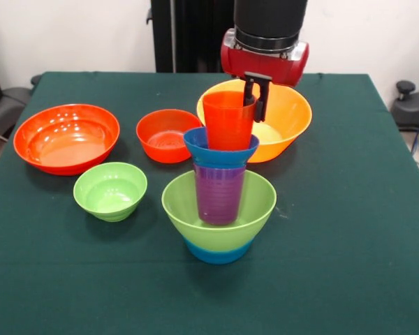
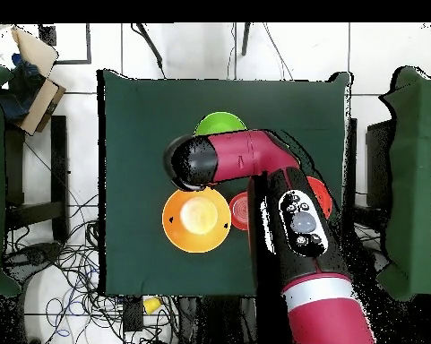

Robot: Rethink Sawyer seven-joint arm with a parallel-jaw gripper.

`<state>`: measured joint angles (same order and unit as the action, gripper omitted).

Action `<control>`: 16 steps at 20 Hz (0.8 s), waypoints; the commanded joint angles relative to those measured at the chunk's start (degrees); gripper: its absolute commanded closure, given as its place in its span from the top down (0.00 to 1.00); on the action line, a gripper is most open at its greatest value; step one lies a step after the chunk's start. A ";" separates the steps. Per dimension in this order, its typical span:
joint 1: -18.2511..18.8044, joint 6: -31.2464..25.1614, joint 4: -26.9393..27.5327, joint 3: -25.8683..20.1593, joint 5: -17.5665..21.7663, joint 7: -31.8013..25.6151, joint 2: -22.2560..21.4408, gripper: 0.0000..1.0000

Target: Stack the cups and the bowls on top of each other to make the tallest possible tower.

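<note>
Orange-red cup point(image 1: 228, 120) is at the top of the tower point(image 1: 220, 188), still being lowered into the dark blue bowl point(image 1: 221, 149), which perches on the purple cup point(image 1: 219, 193) standing inside the light green bowl point(image 1: 218, 206) nested on the light blue bowl point(image 1: 217, 252). The gripper point(image 1: 257, 98) has its dark jaws narrow on the cup's right rim, one finger seeming to dip inside, so I'd say it is holding the cup. To finish well, the jaws should part gently and rise straight up, since any sideways drag could tip this narrow stack. Everything is glossy, slippery plastic: tapered cups, round flared bowls. On the green tabletop point(image 1: 349, 230) wait a yellow-orange bowl point(image 1: 288, 118), two red bowls point(image 1: 65, 137) and a small green bowl point(image 1: 110, 190).
</note>
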<state>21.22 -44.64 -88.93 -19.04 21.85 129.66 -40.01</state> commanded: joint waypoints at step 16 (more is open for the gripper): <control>0.44 -3.35 4.39 0.36 5.18 -7.90 1.72 0.00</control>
<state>21.25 -44.64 -86.17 -18.55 23.24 129.66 -39.17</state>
